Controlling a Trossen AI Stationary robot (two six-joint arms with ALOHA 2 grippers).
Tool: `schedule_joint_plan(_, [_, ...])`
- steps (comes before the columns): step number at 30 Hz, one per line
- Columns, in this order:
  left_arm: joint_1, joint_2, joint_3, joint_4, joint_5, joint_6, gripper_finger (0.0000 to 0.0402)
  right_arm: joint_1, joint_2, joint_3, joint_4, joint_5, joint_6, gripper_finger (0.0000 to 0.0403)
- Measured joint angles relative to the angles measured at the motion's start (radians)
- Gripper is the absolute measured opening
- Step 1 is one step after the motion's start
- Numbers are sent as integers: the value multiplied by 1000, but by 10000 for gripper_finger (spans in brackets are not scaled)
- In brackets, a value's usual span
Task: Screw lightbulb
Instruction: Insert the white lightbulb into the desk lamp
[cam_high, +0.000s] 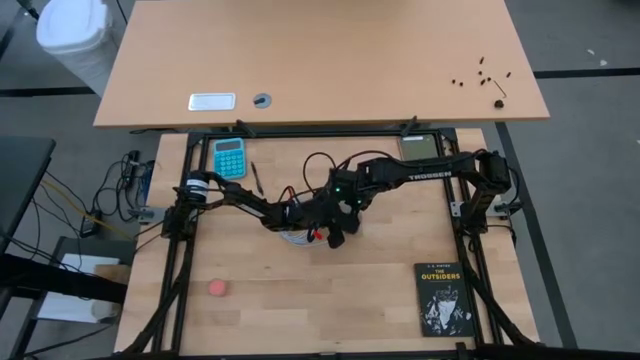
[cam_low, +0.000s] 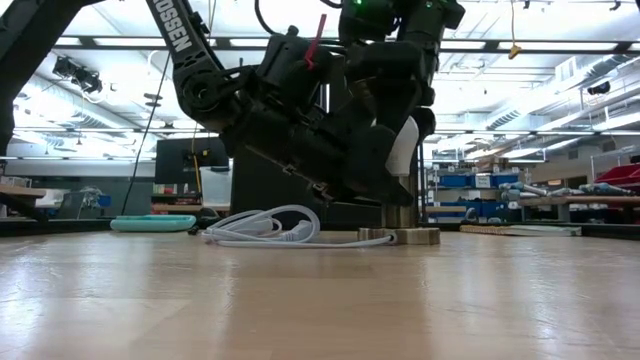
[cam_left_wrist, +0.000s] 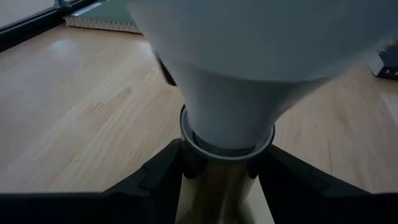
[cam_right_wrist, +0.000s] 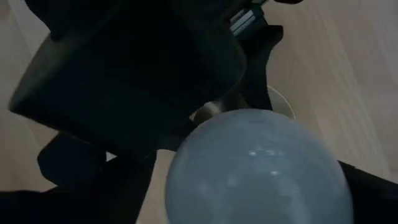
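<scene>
The white lightbulb (cam_low: 404, 150) stands upright with its base in the metal socket (cam_low: 400, 236), whose round foot rests on the table at mid-table. The socket's white cord (cam_low: 265, 227) lies coiled beside it. My left gripper (cam_left_wrist: 221, 180) comes in low from the table's left and is shut on the socket's stem just under the bulb (cam_left_wrist: 230, 74). My right gripper (cam_high: 338, 232) points down over the bulb's dome (cam_right_wrist: 255, 171), open, with a finger (cam_right_wrist: 373, 186) on either side of the dome. My left gripper pinches the socket's upright metal stem (cam_left_wrist: 217, 186) between its two fingers, right below the collar where the bulb's neck enters. The fingers come nearly level from the table's left, slanting a little down, and lie across the stem. The socket stands upright on its foot.
A teal calculator (cam_high: 230, 157) and a pen (cam_high: 255, 178) lie at the far left, a dark notebook (cam_high: 420, 146) at the far right. A black book (cam_high: 443, 298) lies near right, a small pink thing (cam_high: 218, 288) near left. A second table (cam_high: 320, 60) stands beyond.
</scene>
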Motion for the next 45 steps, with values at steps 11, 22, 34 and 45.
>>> schedule_joint_plan(11, [0,0,0,0,4,0,193,-17,-16,2,-28,-4,-163,391])
schedule_joint_plan(22, [0,0,0,0,5,2,193,-18,-21,2,-71,-22,-492,399])
schedule_joint_plan(34, [0,0,0,1,6,2,193,-16,-21,2,-111,73,-768,399])
schedule_joint_plan(45, [0,0,0,1,7,3,193,18,-21,2,-101,112,-930,399])
